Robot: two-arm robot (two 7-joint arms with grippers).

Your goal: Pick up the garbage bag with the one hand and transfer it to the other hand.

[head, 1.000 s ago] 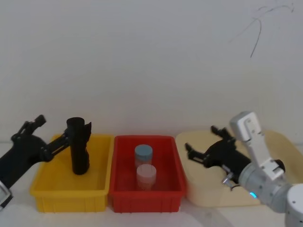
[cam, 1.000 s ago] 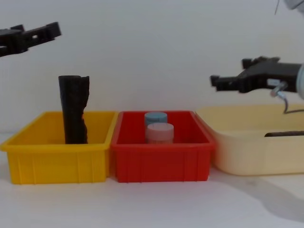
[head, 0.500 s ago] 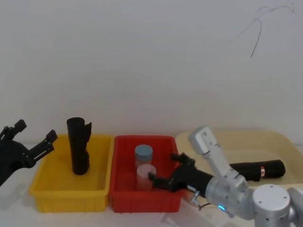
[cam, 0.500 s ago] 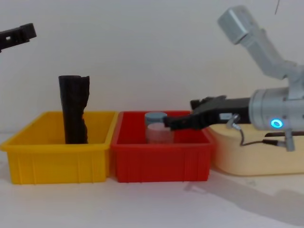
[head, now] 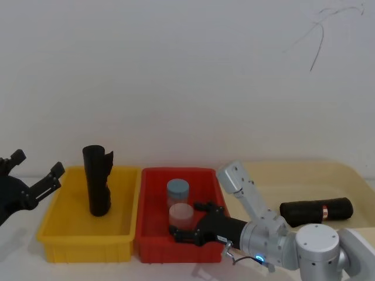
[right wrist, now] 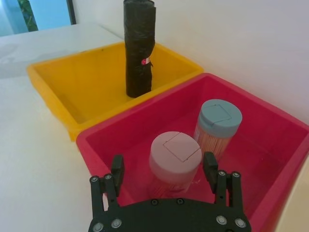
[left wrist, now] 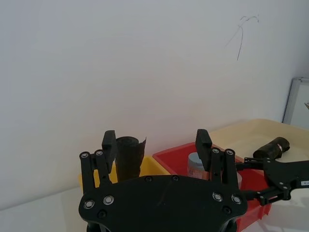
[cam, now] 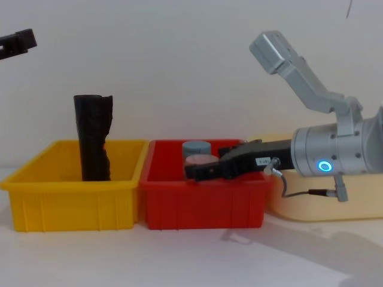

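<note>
The garbage bag (head: pixel 98 181), a tall black crinkled roll with a small red label (right wrist: pixel 145 61), stands upright in the yellow bin (head: pixel 85 249) and rises above its rim. My left gripper (head: pixel 39 161) hovers open to the left of the bin, well apart from the roll. In the left wrist view its fingers (left wrist: pixel 109 140) are spread wide, with the roll (left wrist: pixel 126 157) beyond them. My right gripper (head: pixel 186 219), on the blue-lit arm, is open low over the red bin (cam: pixel 203 206). Its fingers (right wrist: pixel 117 166) flank the pink-lidded jar (right wrist: pixel 175 157).
A blue-lidded jar (head: pixel 177 190) stands behind the pink one in the red bin. A second black roll (head: pixel 316 211) with a red-and-white label lies on its side in the beige tray (cam: pixel 311 203) at the right. A white wall rises behind the bins.
My right arm swung left from over the beige tray and down over the red bin, uncovering the lying roll. My left gripper drew back leftwards from the upright roll.
</note>
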